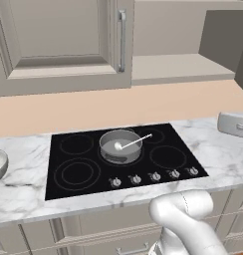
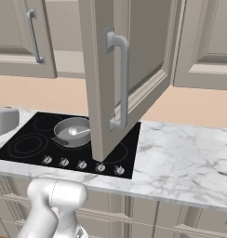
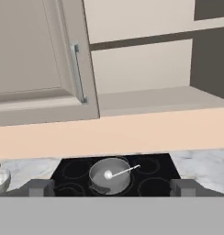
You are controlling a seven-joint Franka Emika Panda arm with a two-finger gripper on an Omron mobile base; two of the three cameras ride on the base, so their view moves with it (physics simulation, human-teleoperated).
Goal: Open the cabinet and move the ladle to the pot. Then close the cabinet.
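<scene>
ladle (image 1: 128,144): laid in pot (image 1: 118,145), bowl down, handle propped toward 2 o'clock
gripper (image 3: 111,188): spread wide, nothing held
cabinet (image 2: 129,74): right door left open, closing judged pending

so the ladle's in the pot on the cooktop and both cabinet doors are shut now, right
Not quite. The ladle does lie in the pot on the cooktop, but the cabinet is not fully shut: the right base view shows its right door swung wide open over the counter. Only the left door is closed.
</scene>
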